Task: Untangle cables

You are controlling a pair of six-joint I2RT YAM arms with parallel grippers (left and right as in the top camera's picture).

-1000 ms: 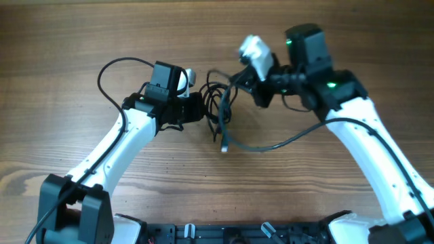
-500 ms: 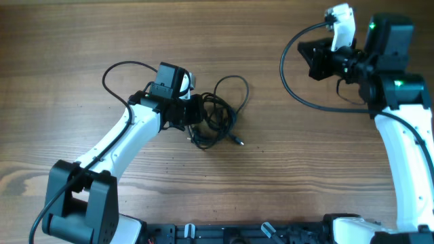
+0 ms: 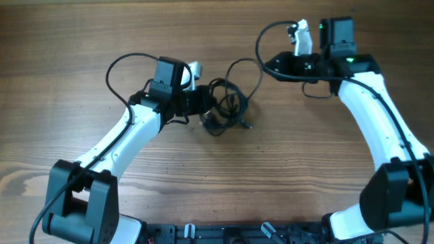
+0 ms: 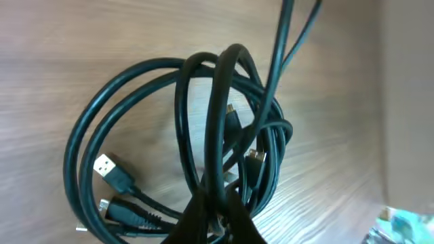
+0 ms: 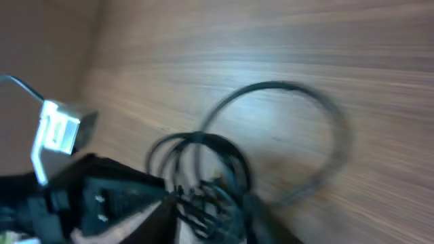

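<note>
The cables (image 3: pixel 227 112) are a tangle of thin black cords hanging from my left gripper above the wooden table's middle. My left gripper (image 3: pixel 203 107) is shut on strands at the tangle's left side. In the left wrist view its fingers (image 4: pixel 215 217) pinch crossing strands of the cables (image 4: pixel 203 135), and a USB plug (image 4: pixel 112 173) hangs loose at the left. One loose loop (image 3: pixel 245 68) reaches up and to the right from the tangle. My right gripper (image 3: pixel 270 66) hovers just right of that loop, open and empty. Its blurred wrist view shows the cables (image 5: pixel 210 176) beyond its parted jaws (image 5: pixel 213 227).
The left arm's own thicker wire (image 3: pixel 125 68) arcs over the table behind its wrist. The right arm's wire (image 3: pixel 271 34) curves above its gripper. The arm bases and a dark rail (image 3: pixel 224 234) run along the front edge.
The right arm swung out to the far right, then came back toward the tangle, and its jaws have opened. The left gripper and the tangle shifted slightly to the right.
</note>
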